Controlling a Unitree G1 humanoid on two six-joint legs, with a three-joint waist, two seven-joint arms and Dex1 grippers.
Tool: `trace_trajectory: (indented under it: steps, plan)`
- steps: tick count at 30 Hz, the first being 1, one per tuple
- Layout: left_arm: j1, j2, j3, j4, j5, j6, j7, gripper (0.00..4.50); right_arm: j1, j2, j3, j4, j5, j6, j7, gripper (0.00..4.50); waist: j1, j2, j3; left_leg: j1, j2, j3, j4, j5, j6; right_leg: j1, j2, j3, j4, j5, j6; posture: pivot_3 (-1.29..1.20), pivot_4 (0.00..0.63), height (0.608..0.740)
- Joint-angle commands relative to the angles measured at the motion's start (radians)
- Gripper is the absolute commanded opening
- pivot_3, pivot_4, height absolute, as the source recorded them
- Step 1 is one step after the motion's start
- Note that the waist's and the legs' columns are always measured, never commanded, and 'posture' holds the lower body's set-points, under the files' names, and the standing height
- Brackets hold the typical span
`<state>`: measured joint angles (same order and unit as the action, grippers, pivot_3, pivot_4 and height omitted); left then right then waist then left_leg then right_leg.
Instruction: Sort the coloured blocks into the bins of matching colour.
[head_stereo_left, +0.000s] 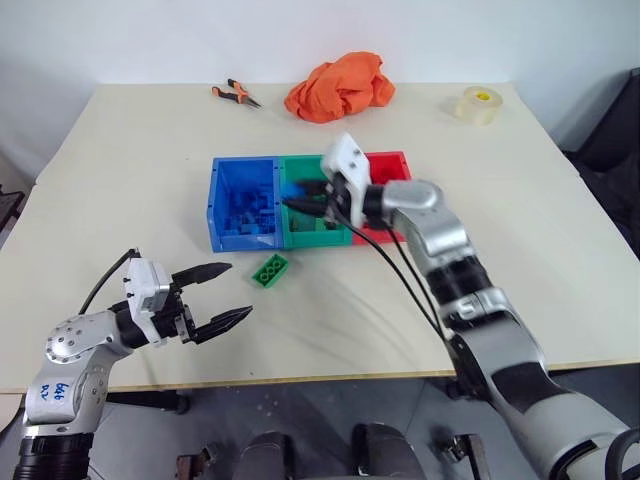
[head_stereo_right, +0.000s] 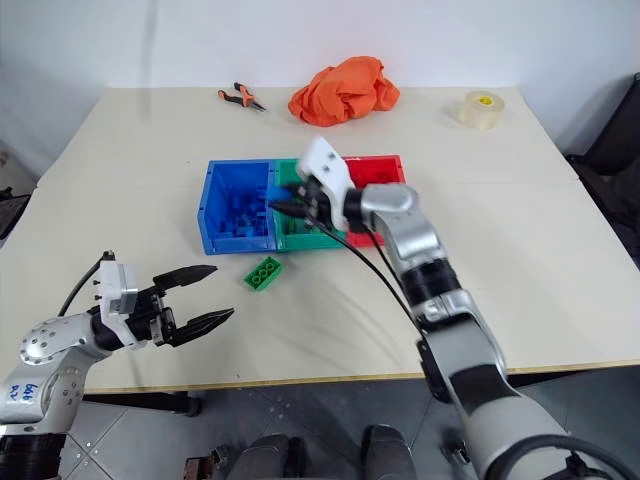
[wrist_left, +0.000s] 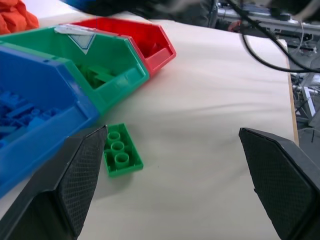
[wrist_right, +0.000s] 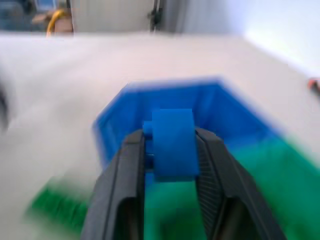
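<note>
Left tool (head_stereo_left: 222, 294) gapes; right tool (wrist_right: 170, 145) pinches blue block (wrist_right: 172, 142).

bins: three stood joined in a row, one blue bin (head_stereo_left: 243, 203), one green bin (wrist_left: 95, 60), one red bin (wrist_left: 145, 40)
blocks in clear sight: two, one green block (head_stereo_left: 270, 270) on the table (head_stereo_left: 150, 180) and one blue block (wrist_right: 172, 142)
blocks inside the bins: several more, too jumbled to count
pliers (head_stereo_left: 234, 93): one
cloth (head_stereo_left: 340, 86): one
tape (head_stereo_left: 477, 104): one roll
end effectors: two
</note>
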<state>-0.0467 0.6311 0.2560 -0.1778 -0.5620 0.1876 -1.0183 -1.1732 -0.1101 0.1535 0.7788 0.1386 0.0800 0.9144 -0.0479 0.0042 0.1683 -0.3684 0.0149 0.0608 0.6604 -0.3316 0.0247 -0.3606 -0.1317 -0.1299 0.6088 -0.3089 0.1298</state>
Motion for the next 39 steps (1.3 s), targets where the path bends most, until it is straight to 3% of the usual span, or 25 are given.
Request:
trace_trajectory:
  steps: [1, 2, 12, 13, 19, 23, 28, 33, 39]
  plan:
    - [-0.016, -0.003, 0.006, -0.015, -0.003, -0.016, 0.009, 4.5, -0.095, 0.062, -0.023, 0.221, -0.043, -0.109, -0.099, 0.91, 0.001, 0.0, 0.0, 0.0, -0.001, -0.001, 0.0, 0.0, 0.0, 0.0, 0.0, 0.001, 0.001, 0.0, 0.0, 0.0, 0.15, 0.74]
    - [-0.019, -0.003, 0.005, -0.015, -0.002, -0.016, 0.012, 4.5, -0.125, 0.078, -0.022, 0.278, -0.061, -0.132, -0.134, 0.91, 0.002, 0.0, 0.0, -0.001, -0.001, -0.001, 0.001, 0.0, 0.0, 0.001, 0.0, 0.001, 0.0, 0.0, 0.0, 0.0, 0.15, 0.74]
    - [-0.011, -0.008, 0.006, -0.023, -0.001, -0.022, 0.031, 4.5, -0.213, 0.136, -0.078, 0.44, -0.104, -0.262, -0.223, 4.37, -0.008, 0.0, 0.0, -0.001, -0.001, -0.002, 0.0, 0.0, 0.0, 0.0, 0.001, 0.002, 0.0, 0.0, 0.0, 0.0, 0.15, 0.74]
    - [-0.011, -0.009, 0.006, -0.023, -0.001, -0.022, 0.032, 4.5, -0.21, 0.132, -0.087, 0.436, -0.1, -0.272, -0.214, 4.48, -0.008, 0.0, 0.0, -0.001, -0.001, -0.002, 0.0, 0.0, 0.0, 0.0, 0.001, 0.003, 0.0, 0.0, 0.0, 0.0, 0.15, 0.74]
    - [-0.01, -0.008, 0.015, -0.015, 0.001, -0.021, 0.047, 4.5, -0.063, 0.02, -0.105, 0.245, -0.036, -0.312, 0.106, 4.48, -0.002, 0.0, 0.0, -0.001, -0.001, -0.003, 0.0, 0.0, 0.0, 0.001, 0.0, 0.007, 0.0, 0.0, 0.0, 0.0, 0.15, 0.74]
    - [0.052, 0.019, 0.074, -0.029, -0.012, -0.017, 0.046, 4.5, 0.183, -0.161, -0.08, -0.072, 0.037, -0.228, 0.375, 4.48, 0.008, -0.001, 0.0, -0.001, -0.002, -0.006, 0.001, 0.0, 0.001, 0.003, 0.0, 0.013, -0.001, 0.0, 0.0, 0.0, 0.15, 0.74]
    - [0.159, 0.045, 0.161, -0.046, -0.029, -0.018, 0.031, 4.5, 0.405, -0.398, -0.094, -0.348, 0.13, -0.069, 0.563, 4.48, 0.013, 0.002, 0.001, -0.002, -0.001, -0.002, 0.0, 0.0, 0.001, 0.003, 0.0, 0.013, -0.008, 0.0, 0.0, 0.0, 0.15, 0.74]
    - [0.228, 0.042, 0.219, -0.071, -0.021, 0.005, 0.083, 4.5, 0.504, -0.562, -0.119, -0.409, 0.151, -0.011, 0.615, 4.48, 0.017, 0.002, 0.001, 0.0, 0.002, 0.005, 0.0, -0.001, 0.0, 0.005, -0.001, 0.011, -0.017, 0.0, 0.0, 0.0, 0.15, 0.74]
    - [0.261, 0.06, 0.223, -0.135, -0.018, 0.112, 0.174, 4.5, 0.532, -0.601, -0.125, -0.426, 0.158, 0.007, 0.582, 4.48, 0.02, 0.002, 0.001, -0.001, 0.002, 0.005, 0.0, -0.001, 0.0, 0.005, -0.004, 0.014, -0.018, 0.0, 0.0, 0.0, 0.15, 0.74]
